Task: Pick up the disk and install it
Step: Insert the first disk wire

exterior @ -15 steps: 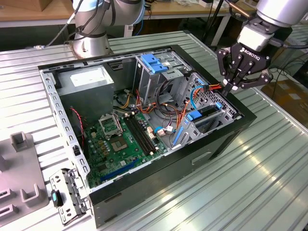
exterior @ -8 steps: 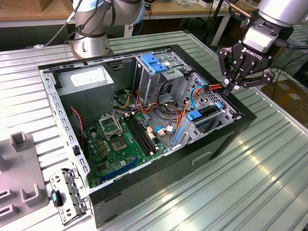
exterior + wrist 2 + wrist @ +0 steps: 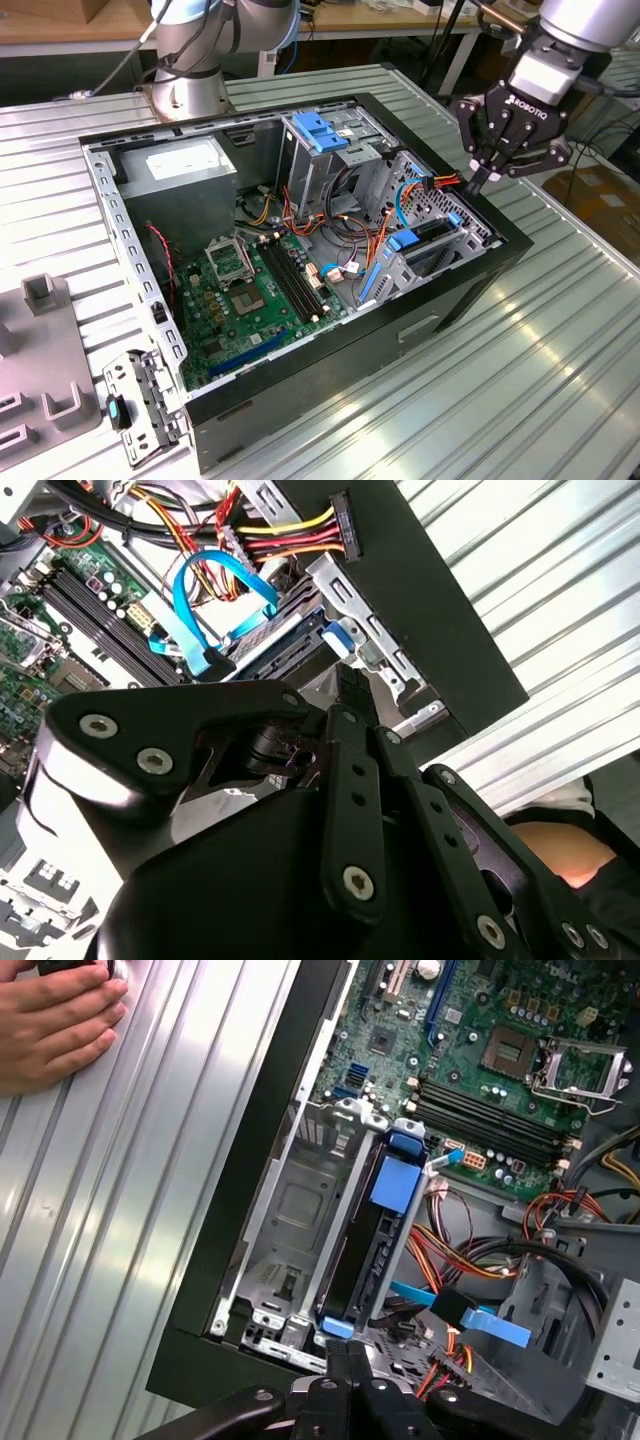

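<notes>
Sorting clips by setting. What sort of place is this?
Probably a robotics lab or test workshop: a robot arm stands on a ribbed metal table, an opened desktop computer case lies on that table with its insides bare, and a wooden bench stands behind.

The arm (image 3: 585, 20) reaches in from the exterior view's right, its wrist tilted downward, and the black gripper (image 3: 479, 182) hangs with both fingers (image 3: 336, 1365) pressed together at their tips, gripping nothing.
</notes>
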